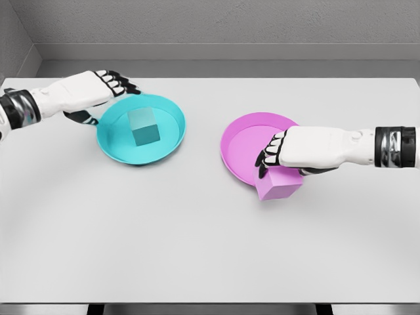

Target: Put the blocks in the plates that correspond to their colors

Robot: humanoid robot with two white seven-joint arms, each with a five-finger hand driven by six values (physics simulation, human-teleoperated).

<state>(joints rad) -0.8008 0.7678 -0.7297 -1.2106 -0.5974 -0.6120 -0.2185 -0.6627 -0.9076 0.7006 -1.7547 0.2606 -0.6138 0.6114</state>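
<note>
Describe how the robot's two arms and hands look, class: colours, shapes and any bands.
Both arms have smooth white rounded shells. Each forearm carries a shiny black and silver band. The left hand and right hand are white on the back, with five fingers jointed in black segments. No cables show.

left plate: block inside | right plate: block on front rim

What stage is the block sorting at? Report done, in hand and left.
Done: the cyan block sits inside the cyan plate, and the left hand is over the plate's far rim, holding nothing. In hand: the right hand grips the pink block, which overlaps the near rim of the pink plate. Left: getting that block fully into the pink plate and letting go.
</note>
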